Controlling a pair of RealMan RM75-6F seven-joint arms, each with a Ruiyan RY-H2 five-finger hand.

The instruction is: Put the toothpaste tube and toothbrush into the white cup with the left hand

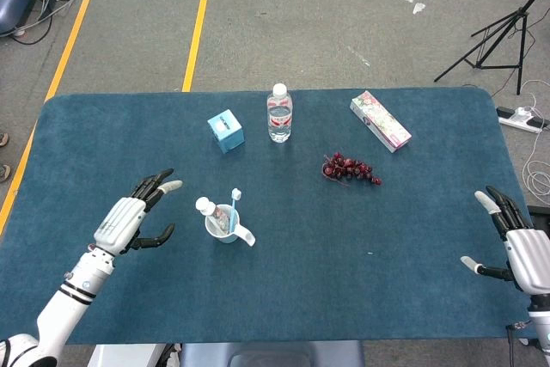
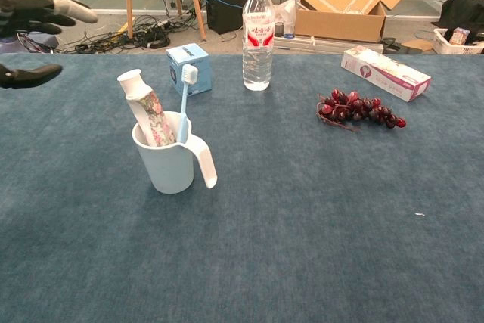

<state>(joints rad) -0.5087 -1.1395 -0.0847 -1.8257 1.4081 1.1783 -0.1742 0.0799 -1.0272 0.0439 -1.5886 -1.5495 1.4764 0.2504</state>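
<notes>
1. In the head view, the left hand (image 1: 129, 223) is seen with its fingers (image 1: 159, 185) spread wide and nothing held in them. The white cup (image 1: 225, 228) stands on the blue bench (image 1: 387, 255), a little way off to the side of those fingertips and not touched by them.
2. In the same view, the toothpaste tube (image 1: 207, 211) and the toothbrush (image 1: 235, 209) are both seen standing in the cup. The right hand (image 1: 520, 247) is kept at the right edge of the bench, also spread and empty, well apart from everything.
3. In the chest view, only the fingertips of the left hand (image 2: 34, 24) can be seen at the picture's edge, with the cup (image 2: 168, 160) well apart from them. The tube (image 2: 147, 111) leans in the cup with its cap up, and the brush (image 2: 184, 104) stands beside it with its bristles up.
4. The job looks done, since both things are in the cup. Nothing more seems to be needed except for the left hand to be kept away, so the cup is not knocked over.
</notes>
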